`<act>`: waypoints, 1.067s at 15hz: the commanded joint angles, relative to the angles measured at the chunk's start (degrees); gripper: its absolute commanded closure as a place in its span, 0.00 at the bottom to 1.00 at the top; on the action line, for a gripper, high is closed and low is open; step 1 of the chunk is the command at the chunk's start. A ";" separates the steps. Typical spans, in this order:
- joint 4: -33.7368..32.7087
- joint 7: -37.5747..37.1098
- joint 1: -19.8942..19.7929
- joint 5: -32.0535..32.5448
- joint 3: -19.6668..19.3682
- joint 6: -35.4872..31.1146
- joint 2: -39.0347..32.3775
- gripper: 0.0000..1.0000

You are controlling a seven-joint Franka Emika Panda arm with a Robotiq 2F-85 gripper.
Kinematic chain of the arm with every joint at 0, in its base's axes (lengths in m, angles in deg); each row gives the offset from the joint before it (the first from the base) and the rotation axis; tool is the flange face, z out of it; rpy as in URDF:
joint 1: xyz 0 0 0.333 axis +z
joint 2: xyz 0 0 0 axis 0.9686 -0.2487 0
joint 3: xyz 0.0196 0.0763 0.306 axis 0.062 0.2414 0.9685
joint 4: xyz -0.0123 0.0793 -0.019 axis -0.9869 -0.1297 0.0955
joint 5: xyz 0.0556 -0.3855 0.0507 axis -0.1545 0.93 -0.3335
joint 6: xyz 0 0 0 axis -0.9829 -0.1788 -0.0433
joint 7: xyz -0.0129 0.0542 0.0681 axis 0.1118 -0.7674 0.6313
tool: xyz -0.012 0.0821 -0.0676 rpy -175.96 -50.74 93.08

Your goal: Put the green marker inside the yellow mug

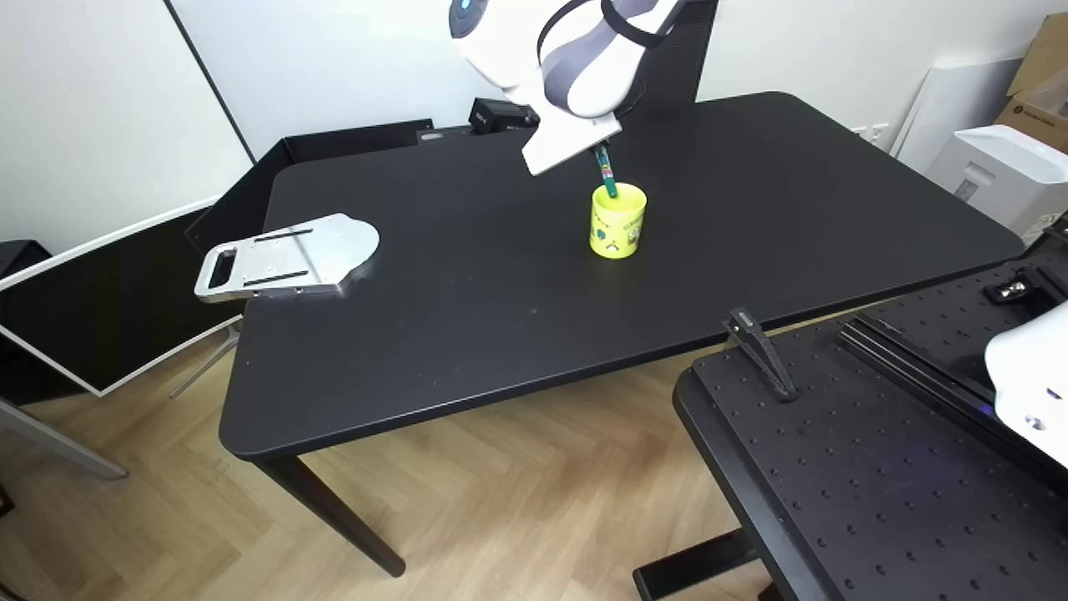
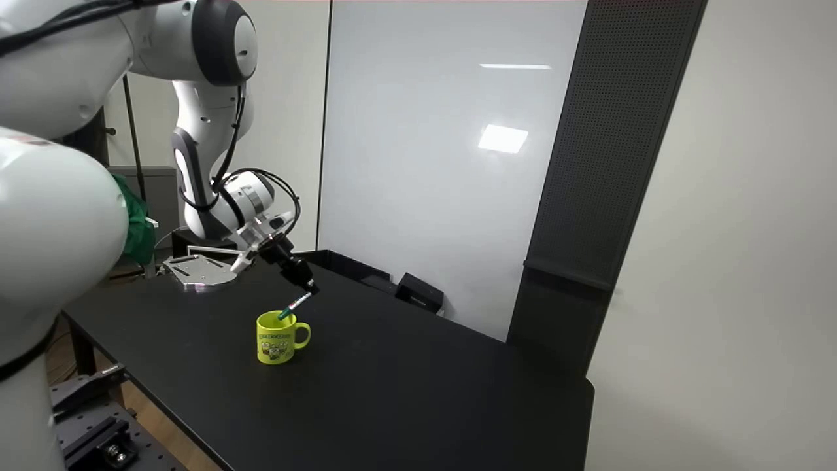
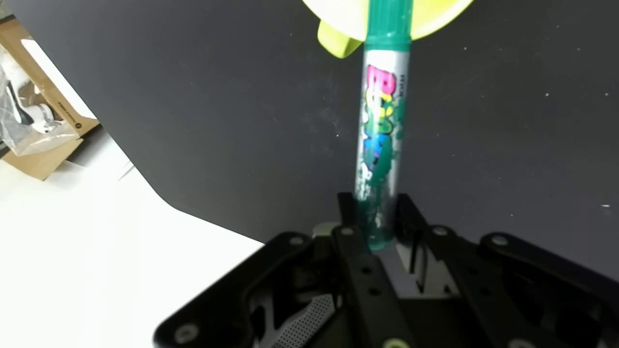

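Observation:
My gripper [image 3: 375, 212] is shut on the rear end of the green marker [image 3: 383, 121]. The marker has a teal cap and a printed white label. It points away from the fingers, tilted, cap end down. In both exterior views the marker [image 1: 606, 171] [image 2: 296, 305] has its cap end at the mouth of the yellow mug [image 1: 617, 225] [image 2: 275, 341]. How deep the tip sits is hard to tell. The mug stands upright on the table, its handle showing in an exterior view. In the wrist view only part of the mug [image 3: 338, 41] shows, cut by the top edge.
The black table [image 1: 467, 325] carries a flat silver plate [image 1: 300, 250] that overhangs one edge, also visible in an exterior view [image 2: 199, 271]. A small black box [image 2: 418, 293] stands at the back. A perforated black bench [image 1: 834, 467] with a clamp adjoins the table's front edge.

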 commanded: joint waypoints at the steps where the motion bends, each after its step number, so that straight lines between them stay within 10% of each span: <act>1: 0.99 -0.90 -1.00 1.39 1.06 0.03 0.54 0.94; 3: -0.20 -0.21 -1.01 0.85 1.40 0.73 -0.21 0.77; 16: -0.08 -0.20 -1.13 0.82 1.58 0.73 -0.21 0.77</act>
